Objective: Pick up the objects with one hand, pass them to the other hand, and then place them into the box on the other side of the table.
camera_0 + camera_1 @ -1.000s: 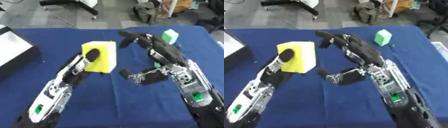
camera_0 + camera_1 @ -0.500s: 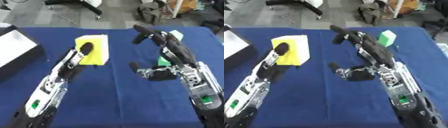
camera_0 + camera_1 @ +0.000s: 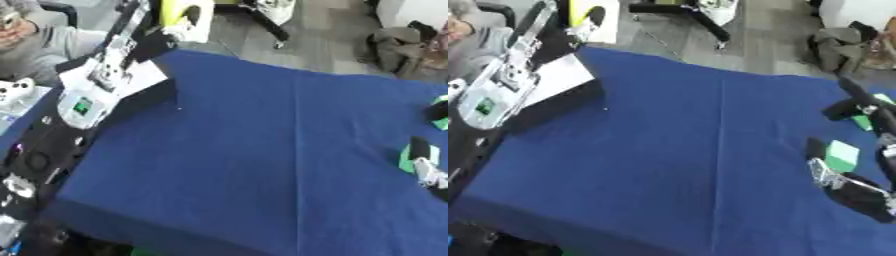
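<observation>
1. so, the left arm runs up the left side of the view from the lower left corner. it is silver and black, with a small green screen on the forearm.
2. left hand is at the top left, past the far left corner of the table.
3. left hand fingers are clenched on the yellow block, and one black finger lies across the block's face.
4. yellow block is up in the air at the top edge of the view, with grey floor behind it. it shows just beyond the far side of the box. cannot tell if it is actually over the box opening.
5. the box sits on the left side of the blue table by the far corner. it is white inside with a black outer wall, and the left arm crosses in front of part of it.
6. right hand is at the right edge, well above the table and partly cut off by the frame.
7. right hand fingers look spread and relaxed, not grasping anything. one dark finger points up toward the far left.
8. green block is on the right side of the table, seen in the gap between the right hand's fingers. cannot tell if it touches them.
9. another small green shape shows just beyond it, near the upper finger. too blurred to make out.
10. yellow block and green block are well apart, on opposite sides of the table.
</observation>
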You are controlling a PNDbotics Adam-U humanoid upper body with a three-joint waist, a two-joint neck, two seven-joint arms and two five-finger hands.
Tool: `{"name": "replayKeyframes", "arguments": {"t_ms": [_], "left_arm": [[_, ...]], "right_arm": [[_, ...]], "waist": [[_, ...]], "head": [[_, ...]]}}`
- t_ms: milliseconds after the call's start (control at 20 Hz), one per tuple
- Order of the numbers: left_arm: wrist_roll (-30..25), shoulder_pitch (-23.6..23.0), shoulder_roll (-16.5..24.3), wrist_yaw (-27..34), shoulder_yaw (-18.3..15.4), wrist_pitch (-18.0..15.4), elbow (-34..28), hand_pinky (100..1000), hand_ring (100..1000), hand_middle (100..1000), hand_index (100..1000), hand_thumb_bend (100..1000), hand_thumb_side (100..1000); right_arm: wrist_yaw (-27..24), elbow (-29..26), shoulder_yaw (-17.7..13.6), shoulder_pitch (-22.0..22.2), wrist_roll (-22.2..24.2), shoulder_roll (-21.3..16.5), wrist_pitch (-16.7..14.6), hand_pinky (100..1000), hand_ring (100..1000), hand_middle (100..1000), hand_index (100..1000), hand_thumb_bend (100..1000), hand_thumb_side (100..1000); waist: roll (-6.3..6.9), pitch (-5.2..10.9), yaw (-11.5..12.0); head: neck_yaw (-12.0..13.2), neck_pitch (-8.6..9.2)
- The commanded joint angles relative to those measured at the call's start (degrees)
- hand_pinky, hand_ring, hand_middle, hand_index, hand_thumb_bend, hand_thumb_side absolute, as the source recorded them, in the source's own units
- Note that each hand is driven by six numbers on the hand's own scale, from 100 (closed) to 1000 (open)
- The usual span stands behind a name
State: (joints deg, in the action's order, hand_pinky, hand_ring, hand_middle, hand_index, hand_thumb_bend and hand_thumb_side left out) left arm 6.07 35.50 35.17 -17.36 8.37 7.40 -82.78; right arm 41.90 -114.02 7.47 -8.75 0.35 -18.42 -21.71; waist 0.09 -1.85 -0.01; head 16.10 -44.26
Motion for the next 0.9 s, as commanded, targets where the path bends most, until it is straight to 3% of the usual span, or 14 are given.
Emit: {"name": "replayKeyframes", "arguments": {"t_ms": [50,200,400,600,650,700,750,800,850,900], "left_arm": [[0.5,3.5,4.7,-17.9,-1.3,3.3,8.0,621,335,139,391,375,100],[-3.2,6.8,4.9,-34.1,-1.0,3.2,18.0,601,333,166,408,581,100],[-6.0,9.5,2.9,-49.6,-2.7,3.9,31.5,587,341,171,410,656,146],[-4.4,9.5,1.7,-56.5,-4.9,6.0,39.6,581,347,177,414,690,190],[-4.0,9.3,1.5,-57.3,-5.3,6.8,41.2,620,409,244,481,731,233],[-4.2,9.1,1.5,-57.9,-5.6,7.6,42.7,684,541,406,620,796,282],[-4.8,8.9,1.4,-58.3,-5.8,8.1,43.9,771,724,610,777,876,598],[-5.3,8.9,1.5,-58.6,-6.0,8.7,44.5,812,790,726,848,944,851],[-5.1,8.8,1.5,-58.5,-6.4,9.3,44.5,836,819,771,875,996,934],[-4.1,8.8,1.6,-57.9,-6.9,9.9,43.9,867,866,831,905,1000,960]], "right_arm": [[0.4,-0.6,-0.3,0.3,-0.1,-1.0,0.5,664,623,620,1000,100,385],[0.3,-0.6,-0.1,1.0,0.1,-0.9,0.7,664,622,620,1000,100,401],[0.2,-0.6,-0.1,1.5,0.1,-0.6,0.8,663,622,620,1000,100,413],[0.2,-0.6,-0.1,1.7,0.2,-0.2,1.1,661,621,617,1000,100,430],[0.2,-0.6,-0.1,1.7,0.2,-0.1,1.2,661,621,617,1000,100,436],[0.2,-0.6,-0.2,1.8,0.3,0.0,1.3,661,620,617,1000,100,438],[0.2,-0.6,-0.2,1.8,0.3,0.0,1.4,660,620,616,1000,100,440],[0.2,-0.6,-0.2,1.8,0.3,0.1,1.5,660,620,616,1000,100,441],[0.2,-0.6,-0.2,1.8,0.3,0.1,1.5,660,620,616,1000,100,443],[0.2,-0.6,-0.2,1.8,0.3,0.1,1.6,660,620,615,1000,100,446]], "waist": [[0.14,0.93,-0.5],[-0.01,1.24,-1.0],[-0.47,1.32,-1.5],[-0.75,1.09,-1.8],[-0.78,1.03,-1.9],[-0.79,0.99,-1.9],[-0.79,0.96,-2.0],[-0.78,0.94,-2.0],[-0.77,0.93,-2.0],[-0.76,0.92,-2.0]], "head": [[2.0,0.14],[1.9,0.14],[0.9,0.14],[0.4,0.14],[0.3,0.14],[0.2,0.14],[0.2,0.14],[0.1,0.14],[0.1,0.14],[0.1,0.14]]}}
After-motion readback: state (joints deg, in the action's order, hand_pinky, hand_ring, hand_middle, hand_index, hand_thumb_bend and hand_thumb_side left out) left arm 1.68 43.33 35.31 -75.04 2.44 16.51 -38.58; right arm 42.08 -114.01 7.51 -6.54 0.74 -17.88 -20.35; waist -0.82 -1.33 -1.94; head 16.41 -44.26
